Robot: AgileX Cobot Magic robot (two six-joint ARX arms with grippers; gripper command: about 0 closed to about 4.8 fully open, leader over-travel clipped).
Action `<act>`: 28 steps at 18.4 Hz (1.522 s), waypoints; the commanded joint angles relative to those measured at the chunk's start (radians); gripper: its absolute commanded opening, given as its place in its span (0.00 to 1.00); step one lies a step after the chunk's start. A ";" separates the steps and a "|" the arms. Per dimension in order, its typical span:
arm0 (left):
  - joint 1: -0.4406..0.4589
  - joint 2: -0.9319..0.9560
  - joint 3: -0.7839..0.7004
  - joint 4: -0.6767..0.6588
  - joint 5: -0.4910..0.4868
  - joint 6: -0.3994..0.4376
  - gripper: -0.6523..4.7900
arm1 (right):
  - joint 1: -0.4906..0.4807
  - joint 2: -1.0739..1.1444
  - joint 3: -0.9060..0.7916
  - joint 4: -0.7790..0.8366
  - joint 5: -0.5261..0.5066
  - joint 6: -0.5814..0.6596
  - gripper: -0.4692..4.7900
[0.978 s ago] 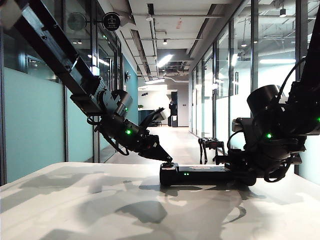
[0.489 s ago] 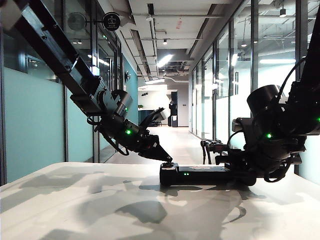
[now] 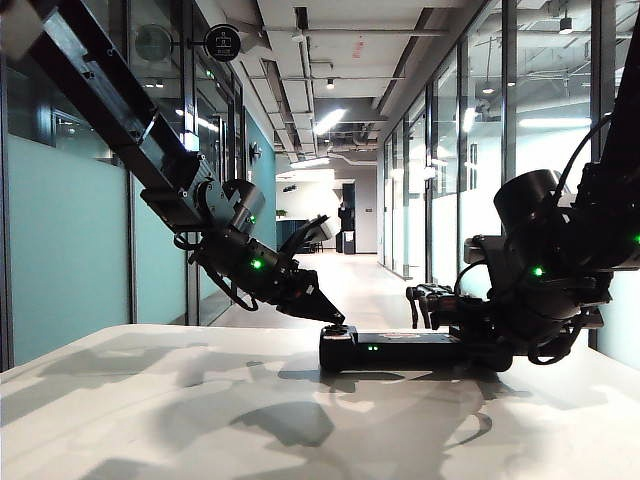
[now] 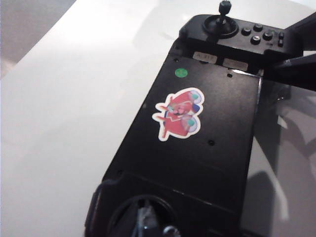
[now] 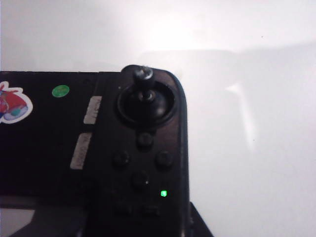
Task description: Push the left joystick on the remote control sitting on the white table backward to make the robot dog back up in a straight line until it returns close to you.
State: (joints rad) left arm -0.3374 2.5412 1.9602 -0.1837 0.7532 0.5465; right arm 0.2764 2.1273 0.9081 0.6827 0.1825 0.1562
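While right gripper (image 3: 465, 338) clamps remote control (image 3: 400, 349), left gripper (image 3: 336, 319) touches left joystick (image 3: 338, 329).

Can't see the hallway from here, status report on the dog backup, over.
Left pincer shut, tip on left joystick. Right pincer clamps other end of remote control. Robot dog in corridor, partly behind right pincer. No obstacle seen.

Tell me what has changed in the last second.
The small dark four-legged robot dog in the corridor moved rightward in the exterior view, seemingly closer. The left gripper stayed at the left end of the wide flat black remote control, the right gripper at its right end.
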 commanded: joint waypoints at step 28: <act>-0.003 -0.107 0.029 0.050 -0.578 -0.406 0.11 | -0.002 -0.006 0.003 0.026 0.021 0.000 0.42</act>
State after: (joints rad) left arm -0.3386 2.4554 1.9827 -0.1211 0.1791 0.1776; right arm 0.2745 2.1273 0.9077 0.6884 0.1982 0.1627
